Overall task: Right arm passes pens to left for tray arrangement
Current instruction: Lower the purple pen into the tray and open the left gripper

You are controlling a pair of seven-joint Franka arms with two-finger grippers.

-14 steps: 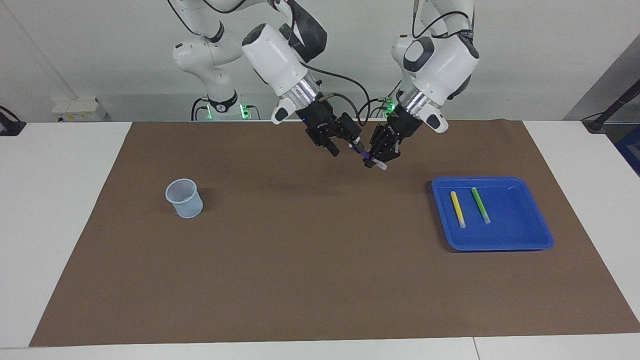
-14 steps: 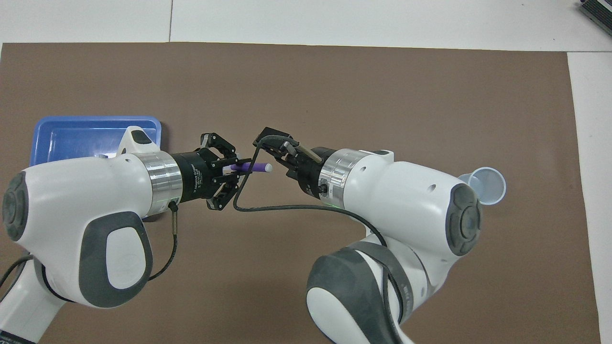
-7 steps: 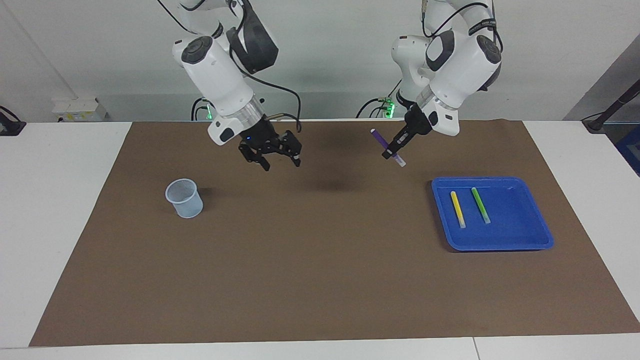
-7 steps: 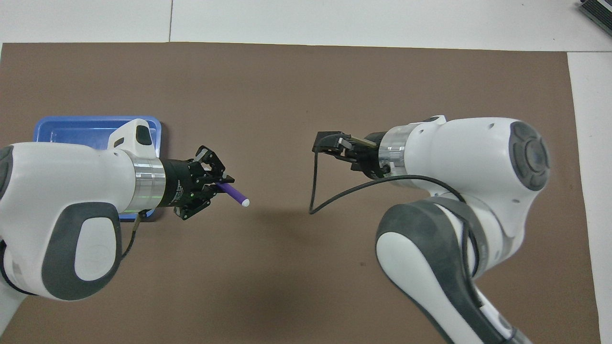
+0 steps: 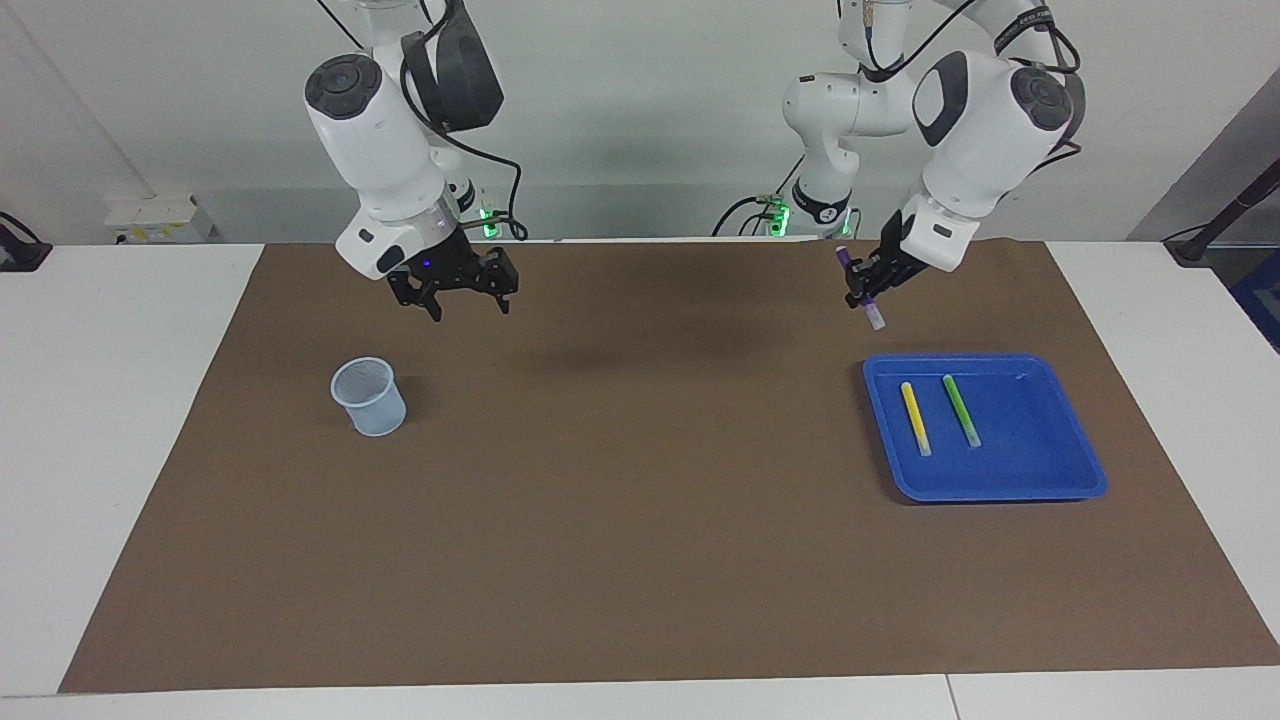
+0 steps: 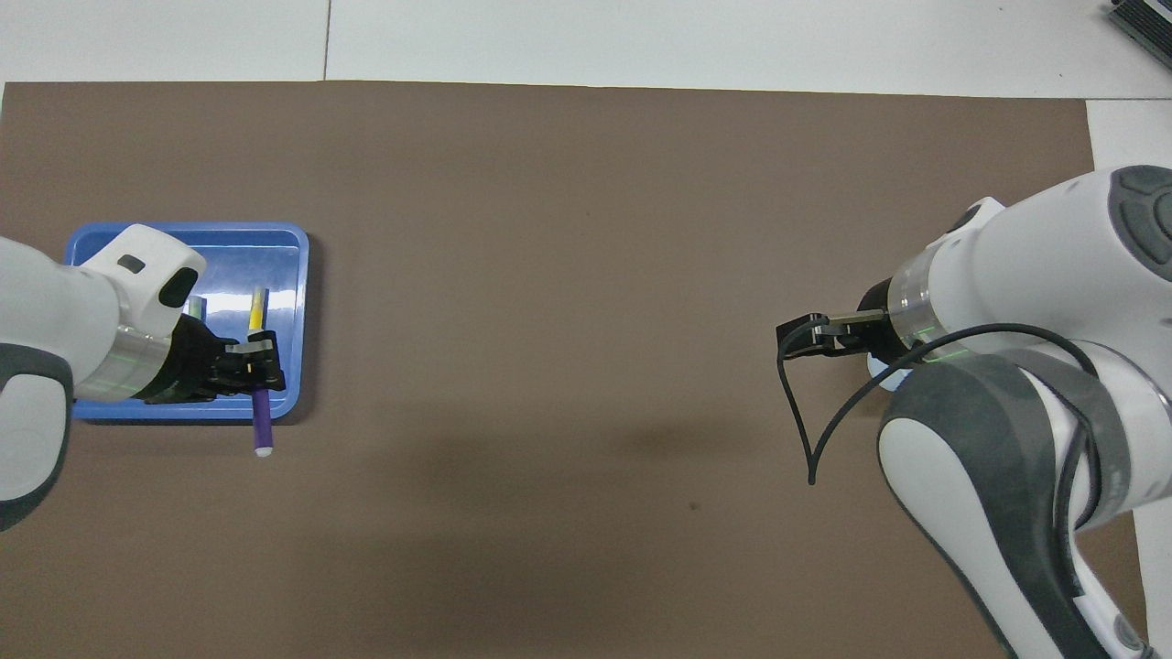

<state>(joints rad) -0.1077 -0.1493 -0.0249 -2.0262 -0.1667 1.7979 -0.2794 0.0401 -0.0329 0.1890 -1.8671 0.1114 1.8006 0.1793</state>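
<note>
Hanging pinched mid-shaft in the left gripper (image 5: 866,290), up above the mat (image 5: 640,560) by the tray's (image 5: 1000,492) robot-side rim, the purple pen (image 5: 862,288) looks light, stiff and slick, while the right gripper (image 5: 455,292) waits spread open over the cup's (image 5: 369,398) end.

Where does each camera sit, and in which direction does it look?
Facing view: high across the table, facing the robots; both arms show in part, left gripper holding the purple pen.
Overhead view: above the robots' end, looking steeply down; forearms and the right gripper show.
Shared: the tray, yellow pen, brown mat.
</note>
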